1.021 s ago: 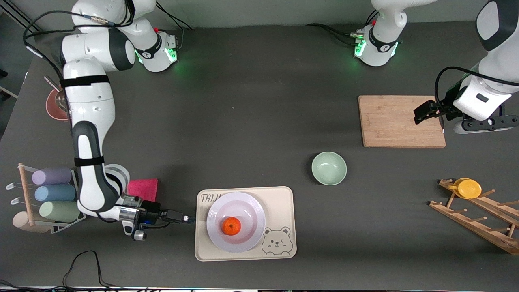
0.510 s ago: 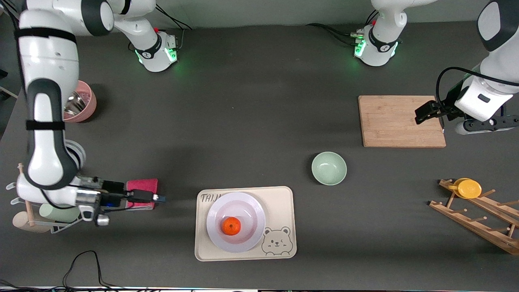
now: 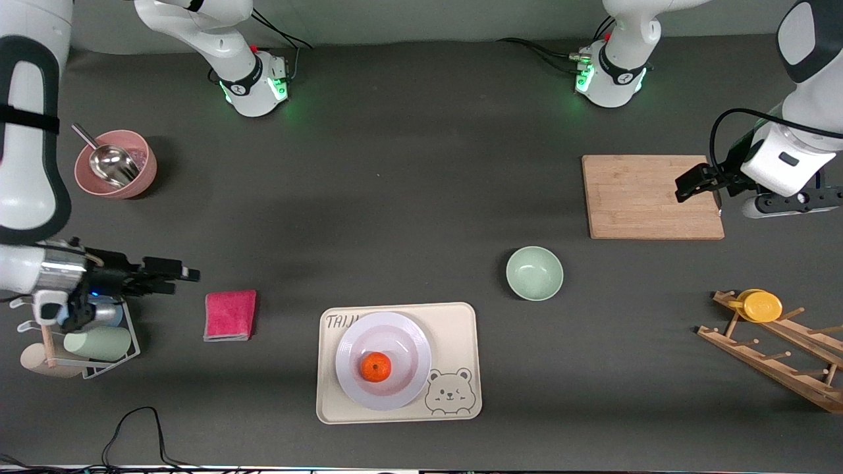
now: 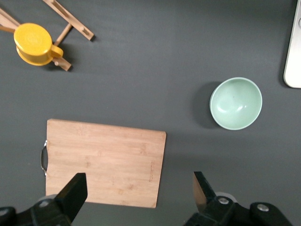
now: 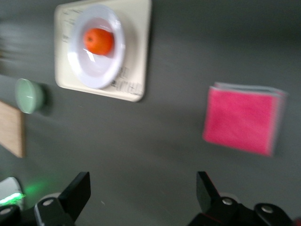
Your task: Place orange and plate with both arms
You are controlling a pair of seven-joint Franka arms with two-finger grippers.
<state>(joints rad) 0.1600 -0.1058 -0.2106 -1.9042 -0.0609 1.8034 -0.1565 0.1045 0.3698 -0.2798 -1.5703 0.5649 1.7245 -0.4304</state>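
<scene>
The orange (image 3: 376, 367) lies in the white plate (image 3: 409, 343), which stands on the cream bear tray (image 3: 456, 329) near the front camera. The right wrist view also shows the orange (image 5: 99, 41) in the plate (image 5: 77, 62). My right gripper (image 3: 190, 272) is open and empty in the air beside the cup rack at the right arm's end of the table, well away from the tray; its own view (image 5: 141, 188) shows bare table between the jaws. My left gripper (image 3: 686, 187) is open and empty over the wooden cutting board (image 3: 645, 197), as its wrist view (image 4: 138, 188) shows.
A pink cloth (image 3: 230, 315) lies between the tray and a rack of pastel cups (image 3: 99, 342). A pink bowl with a metal scoop (image 3: 116, 164) stands farther from the camera. A pale green bowl (image 3: 534, 272) sits past the tray. A wooden rack holds a yellow cup (image 3: 761, 305).
My right arm has swung away from the tray's edge toward the right arm's end of the table, uncovering the pink cloth and the pink bowl. The left arm has barely moved.
</scene>
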